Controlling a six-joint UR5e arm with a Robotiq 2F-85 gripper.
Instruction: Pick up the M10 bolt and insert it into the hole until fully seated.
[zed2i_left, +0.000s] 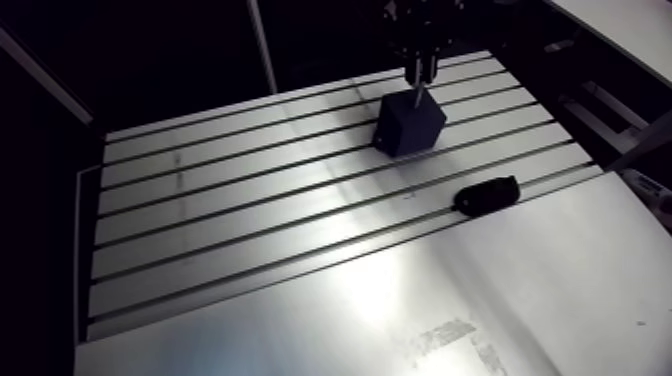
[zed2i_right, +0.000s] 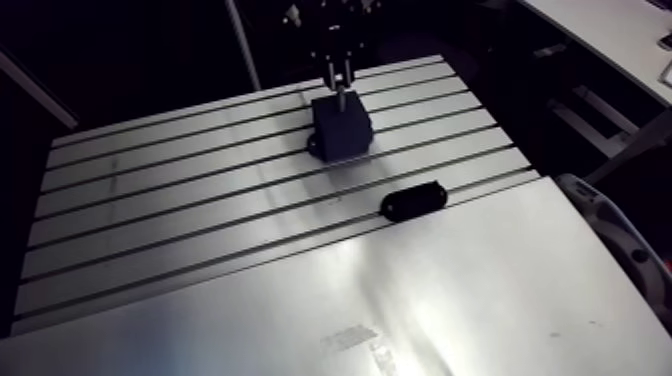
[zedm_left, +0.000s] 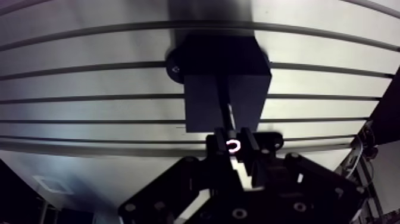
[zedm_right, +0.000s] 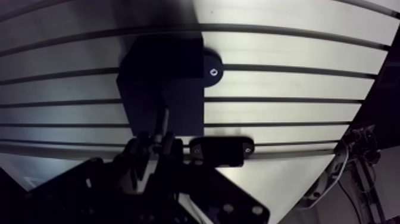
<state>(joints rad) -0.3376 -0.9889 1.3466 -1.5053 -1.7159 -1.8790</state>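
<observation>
The bolt is hanging upright in the claw, which is gripping it just over the dark block on the counter. Coming down tilted or off-centre, it is risking a jam or a slip in the grip. The hole is hiding in the block's shadow, so how deep the bolt is sitting is proving hard to tell.

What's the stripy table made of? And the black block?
Table: bare metal, probably aluminium; it is silvery, looks brushed and shines under the light. Block: matte black with no shine; maybe plastic or painted metal, I can't tell which.

No text, label or number can be read anywhere.
</observation>
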